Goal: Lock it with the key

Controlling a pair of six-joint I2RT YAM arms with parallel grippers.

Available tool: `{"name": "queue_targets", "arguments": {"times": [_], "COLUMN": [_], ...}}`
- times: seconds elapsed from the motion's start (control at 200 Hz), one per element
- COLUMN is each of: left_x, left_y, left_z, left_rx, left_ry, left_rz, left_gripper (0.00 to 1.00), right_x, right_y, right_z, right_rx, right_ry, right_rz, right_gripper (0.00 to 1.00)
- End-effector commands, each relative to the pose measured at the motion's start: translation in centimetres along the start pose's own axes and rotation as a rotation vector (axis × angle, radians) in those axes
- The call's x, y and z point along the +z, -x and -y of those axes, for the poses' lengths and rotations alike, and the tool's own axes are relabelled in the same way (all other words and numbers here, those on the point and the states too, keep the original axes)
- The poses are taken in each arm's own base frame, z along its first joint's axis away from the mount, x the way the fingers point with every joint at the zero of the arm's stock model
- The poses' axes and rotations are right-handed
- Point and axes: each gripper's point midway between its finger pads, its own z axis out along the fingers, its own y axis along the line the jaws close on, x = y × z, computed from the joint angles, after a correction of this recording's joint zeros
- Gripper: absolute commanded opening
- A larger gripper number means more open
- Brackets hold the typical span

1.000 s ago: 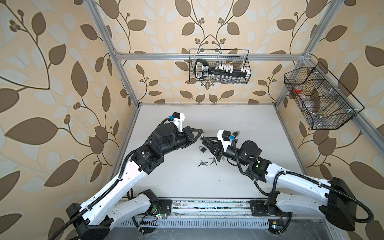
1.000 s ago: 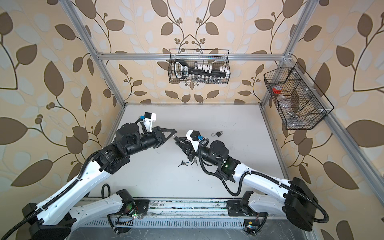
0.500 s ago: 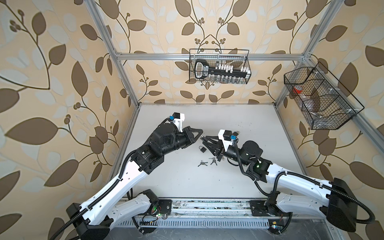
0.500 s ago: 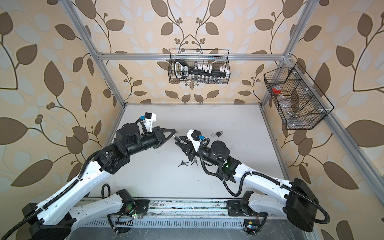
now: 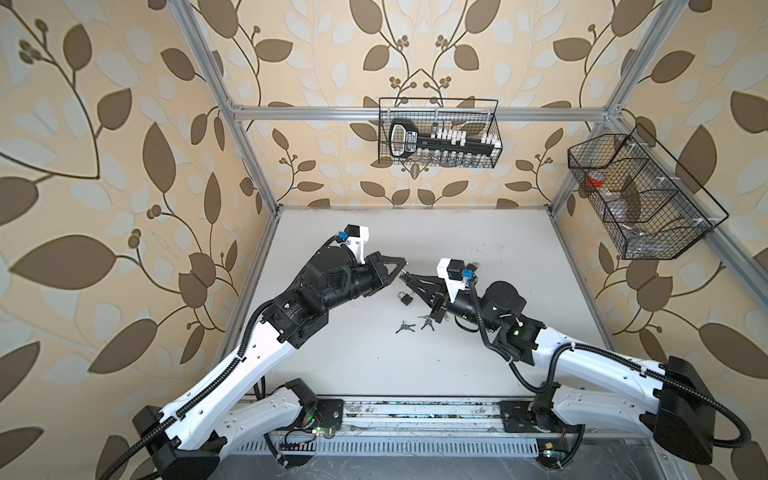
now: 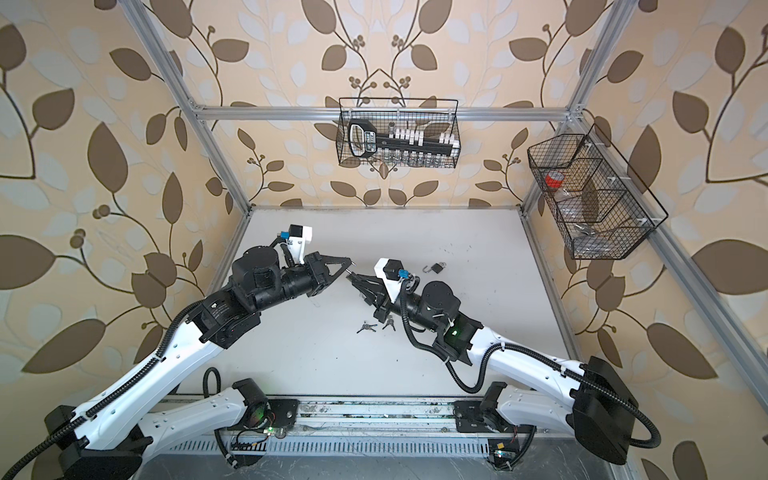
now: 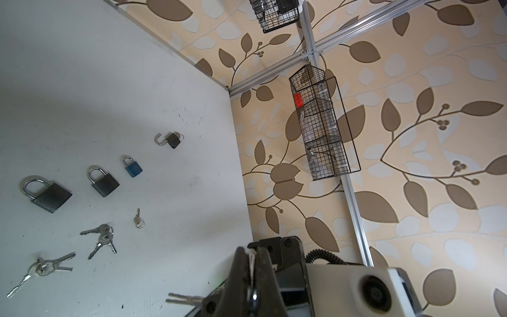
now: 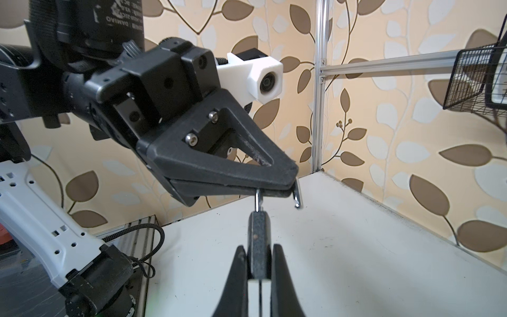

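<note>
A dark grey padlock (image 8: 259, 227) hangs in mid-air between my two grippers, edge-on in the right wrist view. My right gripper (image 8: 258, 248) is shut on its body. The silver shackle (image 8: 297, 197) stands open, its free end hanging loose, and my left gripper (image 8: 290, 186) is shut on its bend. Both top views show the two grippers (image 5: 402, 266) (image 5: 409, 277) meeting tip to tip above the table's middle. In the left wrist view the left fingers (image 7: 241, 263) are pressed together, and two key blades (image 7: 182, 298) stick out beside them. Loose key bunches (image 5: 405, 327) (image 5: 428, 321) lie on the table.
On the white table (image 5: 374, 374) lie a closed dark padlock (image 5: 406, 297) and a small open padlock (image 6: 435, 268). The left wrist view also shows a blue padlock (image 7: 133, 167), a large dark one (image 7: 50, 196) and a single key (image 7: 138, 219). Wire baskets (image 5: 438, 133) (image 5: 640, 199) hang on the walls.
The right gripper's jaws have closed onto the padlock body. Both arms have stayed almost in place, tips together.
</note>
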Motion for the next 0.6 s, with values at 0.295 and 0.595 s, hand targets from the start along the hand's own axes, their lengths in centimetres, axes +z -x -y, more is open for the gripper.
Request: {"name": "queue_targets", "arguments": {"times": [0.295, 0.595], "left_x": [-2.0, -2.3], "left_y": [2.2, 2.1], "left_z": [-1.3, -1.0], "left_rx": [0.178, 0.418], "left_ry": [0.151, 0.242], "left_rz": [0.117, 0.02], "left_gripper": [0.51, 0.57], "right_x": [-2.0, -3.7], "right_y": [0.2, -1.3], "right_z": [0.3, 1.4], "right_rx": [0.02, -0.024], "right_ry": [-0.028, 0.016], "right_rz": [-0.05, -0.167], "right_gripper": [0.0, 0.0]}}
